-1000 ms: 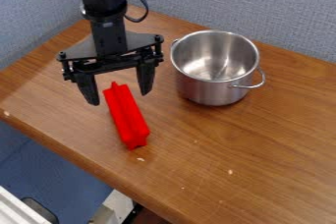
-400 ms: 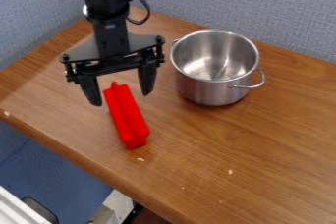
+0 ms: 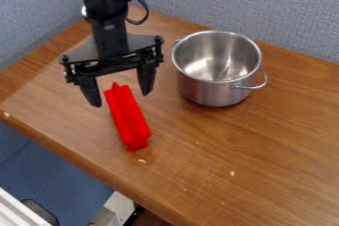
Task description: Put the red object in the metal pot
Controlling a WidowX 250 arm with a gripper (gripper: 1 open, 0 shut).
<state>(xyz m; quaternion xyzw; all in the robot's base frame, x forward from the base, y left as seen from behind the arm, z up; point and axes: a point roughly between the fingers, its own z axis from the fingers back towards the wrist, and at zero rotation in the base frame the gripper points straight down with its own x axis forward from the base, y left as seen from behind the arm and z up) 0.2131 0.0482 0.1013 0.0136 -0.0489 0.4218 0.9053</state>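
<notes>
The red object [image 3: 129, 117], a long ridged block, lies on the wooden table [image 3: 225, 156], running from upper left to lower right. My gripper [image 3: 119, 87] hangs just above its far end, open wide, one finger on each side of that end, holding nothing. The metal pot [image 3: 216, 66] stands upright to the right of the gripper, shiny and empty inside, with a small handle on its right side.
The table's front edge runs diagonally close below the red block, and the floor drops away beyond it at the lower left. Bare wood lies between the block and the pot and to the front right.
The gripper has barely shifted, staying open over the block's far end. The block and pot have not moved.
</notes>
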